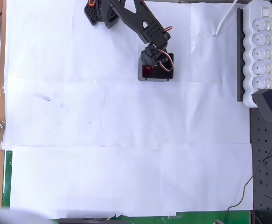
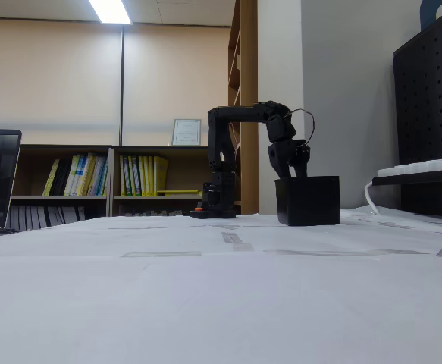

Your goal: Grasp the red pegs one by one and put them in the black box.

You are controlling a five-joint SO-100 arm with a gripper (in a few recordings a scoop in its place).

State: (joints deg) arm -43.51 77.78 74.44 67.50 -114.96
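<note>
Nearest the low fixed camera lies a wide stretch of white paper (image 2: 205, 303) covering the table, taped in sheets, with nothing resting on it. In the overhead view the same paper (image 1: 126, 140) carries no loose pegs, just a few faint smudges at the left.

Farther back stands the box (image 2: 307, 201), a black open-topped cube seen side-on in the fixed view, right of the arm's base. From above, the box (image 1: 169, 70) sits near the top middle of the picture. Inside it, at its left part, a patch of red shows: pegs (image 1: 148, 70) already lying in the box. Their number cannot be counted.

The gripper (image 2: 292, 174) hangs straight down over the box, its tip at or just below the rim. From above, the gripper (image 1: 153, 58) covers the box's upper left, directly over the red patch. So the relation that matters is vertical: the pegs and box lie straight beneath the fingers, not off to any side. Whether the fingers are spread, pressed together, or pinching a peg cannot be told; the wrist hides them from above and the box wall hides them from the side.

Judging by the bare paper, the task looks close to finished, this being a late drop or the last one.

Beyond the table are a power strip (image 1: 259, 46) and bookshelves (image 2: 107, 178).
</note>
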